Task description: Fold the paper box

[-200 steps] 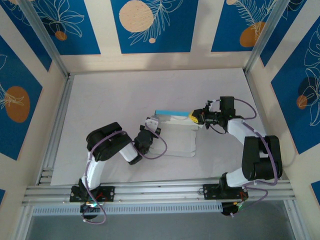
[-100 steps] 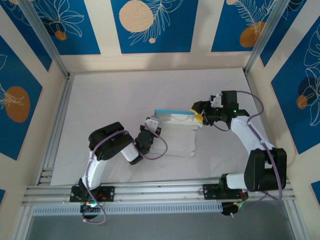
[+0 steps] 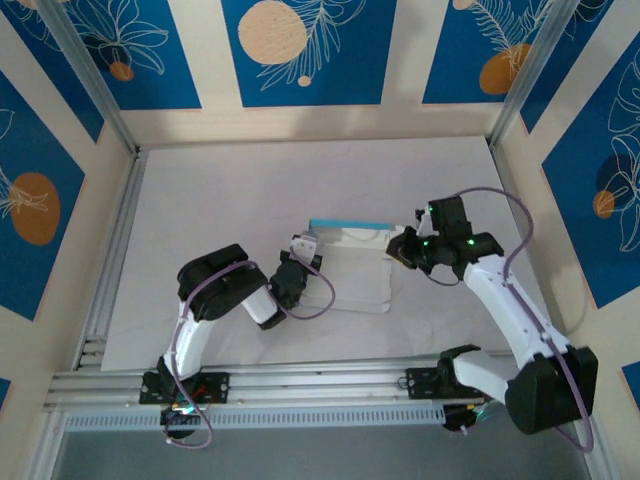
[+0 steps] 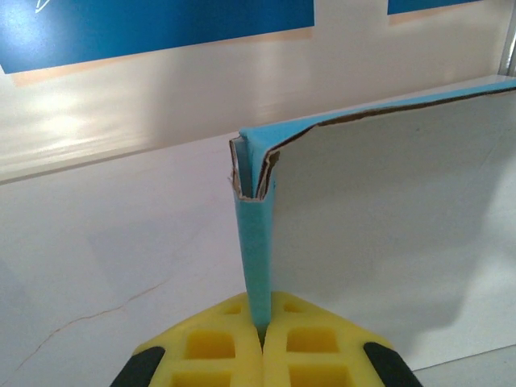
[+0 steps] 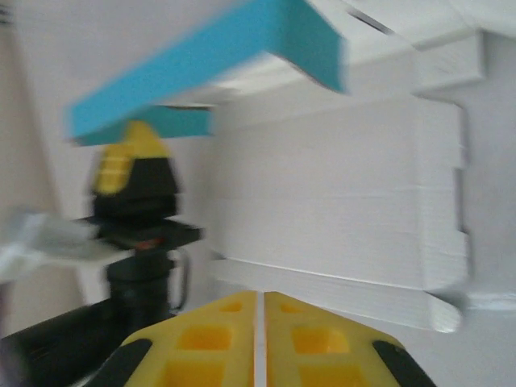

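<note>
**Left arm** (image 3: pixel 215 290): reaches right across the white surface (image 3: pixel 200 190). The left jaws are clamped on the far-left corner of the box (image 3: pixel 355 275). In the left wrist view, 2 yellow pads (image 4: pixel 218 351) pinch an upright light-blue strip (image 4: pixel 252 242), whose top is a creased, folded corner.

**Box**: lies mid-surface between the 2 arms with its white face up, and most of the sheet is flat. 1 long wall (image 3: pixel 348 223) along the far edge is raised and shows light blue. The white panel (image 4: pixel 387 234) spreads right of the pinched strip.

**Right arm** (image 3: pixel 505 300): bends in from the right. The right jaws are together with nothing between their yellow pads (image 5: pixel 322 351). They are moving above the box's right edge, near its far-right corner; they do not touch it. The right wrist view is blurred and looks across the white sheet.
</note>
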Robot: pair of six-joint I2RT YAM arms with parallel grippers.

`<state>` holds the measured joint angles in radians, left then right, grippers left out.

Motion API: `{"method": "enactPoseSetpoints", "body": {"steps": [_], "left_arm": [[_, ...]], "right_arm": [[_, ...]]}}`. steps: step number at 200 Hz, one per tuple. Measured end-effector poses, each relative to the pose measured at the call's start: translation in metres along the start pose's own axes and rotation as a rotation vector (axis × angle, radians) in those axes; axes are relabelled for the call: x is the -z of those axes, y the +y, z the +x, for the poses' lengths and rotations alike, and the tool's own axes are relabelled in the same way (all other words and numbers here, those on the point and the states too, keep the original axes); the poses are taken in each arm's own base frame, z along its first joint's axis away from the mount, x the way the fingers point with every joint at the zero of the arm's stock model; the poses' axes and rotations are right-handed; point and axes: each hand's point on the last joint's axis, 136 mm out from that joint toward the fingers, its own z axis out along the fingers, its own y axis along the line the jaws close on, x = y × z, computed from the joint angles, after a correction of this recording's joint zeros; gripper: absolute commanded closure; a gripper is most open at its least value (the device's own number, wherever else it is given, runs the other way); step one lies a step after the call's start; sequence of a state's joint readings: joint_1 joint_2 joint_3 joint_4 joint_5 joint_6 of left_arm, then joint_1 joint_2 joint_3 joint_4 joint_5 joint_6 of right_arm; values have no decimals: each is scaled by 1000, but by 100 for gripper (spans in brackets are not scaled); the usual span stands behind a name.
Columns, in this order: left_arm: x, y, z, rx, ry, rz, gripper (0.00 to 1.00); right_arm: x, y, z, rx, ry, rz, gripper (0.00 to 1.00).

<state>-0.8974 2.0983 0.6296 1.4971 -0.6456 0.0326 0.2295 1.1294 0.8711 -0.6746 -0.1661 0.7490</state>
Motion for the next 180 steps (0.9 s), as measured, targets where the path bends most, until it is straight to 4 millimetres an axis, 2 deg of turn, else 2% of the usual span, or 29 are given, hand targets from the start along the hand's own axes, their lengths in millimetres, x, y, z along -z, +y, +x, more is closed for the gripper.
{"method": "enactPoseSetpoints", "body": {"steps": [20,35,64,92,112,131,180], "left_arm": [[0,0,0,1,0,-2,100],[0,0,0,1,0,-2,100],[0,0,0,5,0,-2,100],[0,0,0,7,0,-2,100],[0,0,0,7,0,-2,100],[0,0,0,6,0,-2,100],[0,0,0,3,0,-2,100]], "right_arm": [[-27,-33,7,-32,57,123,85],[-40,-49,3,-42,70,190,84],[-66,-76,-18,-76,77,290,85],[-83,-93,-50,-126,44,299,79],[-91,-100,-66,-140,34,298,76],[-99,-96,-77,-128,29,281,74],[-111,-82,-87,-81,17,212,71]]}}
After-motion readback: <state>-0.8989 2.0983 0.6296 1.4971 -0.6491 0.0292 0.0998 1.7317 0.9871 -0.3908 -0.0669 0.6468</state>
